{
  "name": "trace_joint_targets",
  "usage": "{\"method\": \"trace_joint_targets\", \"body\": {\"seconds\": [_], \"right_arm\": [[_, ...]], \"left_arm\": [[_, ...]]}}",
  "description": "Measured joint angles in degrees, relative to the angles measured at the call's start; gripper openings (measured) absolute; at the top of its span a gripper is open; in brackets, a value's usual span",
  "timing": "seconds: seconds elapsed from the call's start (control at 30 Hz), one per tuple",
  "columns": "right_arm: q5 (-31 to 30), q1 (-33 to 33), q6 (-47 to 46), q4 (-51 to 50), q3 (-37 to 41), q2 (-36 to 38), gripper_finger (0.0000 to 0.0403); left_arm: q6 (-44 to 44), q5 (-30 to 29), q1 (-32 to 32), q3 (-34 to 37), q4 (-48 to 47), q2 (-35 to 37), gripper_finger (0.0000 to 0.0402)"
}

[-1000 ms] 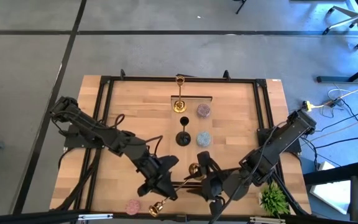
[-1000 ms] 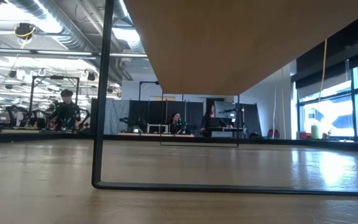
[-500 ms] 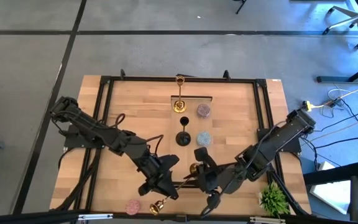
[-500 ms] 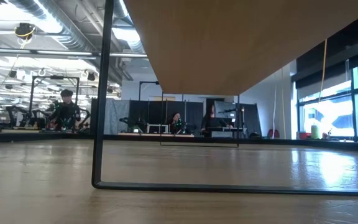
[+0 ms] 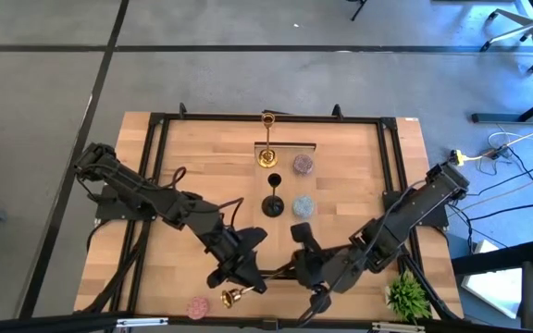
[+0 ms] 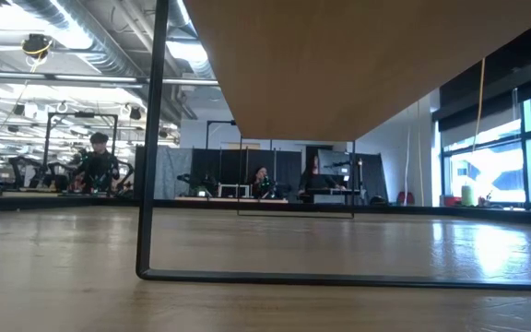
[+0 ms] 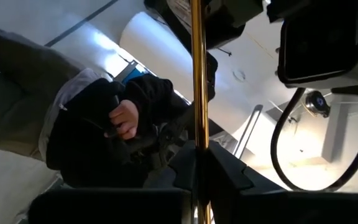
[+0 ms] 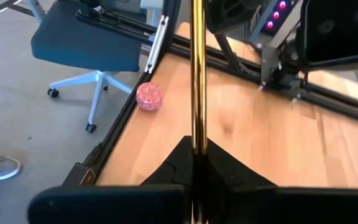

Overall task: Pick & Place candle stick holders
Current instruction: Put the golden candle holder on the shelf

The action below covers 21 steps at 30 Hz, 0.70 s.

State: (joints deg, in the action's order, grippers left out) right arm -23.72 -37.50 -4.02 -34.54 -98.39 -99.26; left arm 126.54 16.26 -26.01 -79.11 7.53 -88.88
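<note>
Grey floor surrounded a black-framed wooden counter (image 5: pixel 202 166), seen from above. Both arms met high over the counter, toward its near edge, about the middle.

Left claw (image 5: pixel 248 275) and right claw (image 5: pixel 296 268) faced each other along one thin gold rod. That rod was the stem of a gold candle stick holder (image 5: pixel 232 296), lying sideways, its candle cup toward the near edge. Each wrist view showed the gold stem (image 8: pixel 197 74) running straight into the closed cleft of that arm's dark fingers (image 8: pixel 229 171); the same held for the left fingers (image 7: pixel 225 171). Both claws were clamped tight on the stem.

Other holders:
- Second gold stemmed holder (image 5: pixel 267 148) stood upright near the far edge, at the middle.
- Black stemmed holder (image 5: pixel 273 200) stood toward the counter's centre, nearer than the gold one.
- Mauve speckled low holder (image 5: pixel 303 165) sat just right of the upright gold one.
- Light-blue speckled low holder (image 5: pixel 303 206) sat just right of the black one.
- Pink speckled low holder (image 5: pixel 197 306) sat at the near edge, left of the held holder's candle cup.

Green leafy plant (image 5: pixel 407 294) sat at the near right corner.

Left wrist view caught a person's hand (image 7: pixel 124 119) with a dark sleeve, beyond the counter.
</note>
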Motion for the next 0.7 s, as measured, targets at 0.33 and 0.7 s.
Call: {"method": "trace_joint_targets", "body": {"seconds": [0.33,0.7], "right_arm": [[0.6,0.2,-5.2,-2.1,0.0,0.0,0.0012],[0.9,0.2,-7.1,-4.5,0.0,0.4,0.0012]], "left_arm": [[-12.0,-4.6,1.7,0.0,-0.9,0.0,0.0054],[-35.6,-9.4,4.2,0.1,-2.7,0.3,0.0108]]}}
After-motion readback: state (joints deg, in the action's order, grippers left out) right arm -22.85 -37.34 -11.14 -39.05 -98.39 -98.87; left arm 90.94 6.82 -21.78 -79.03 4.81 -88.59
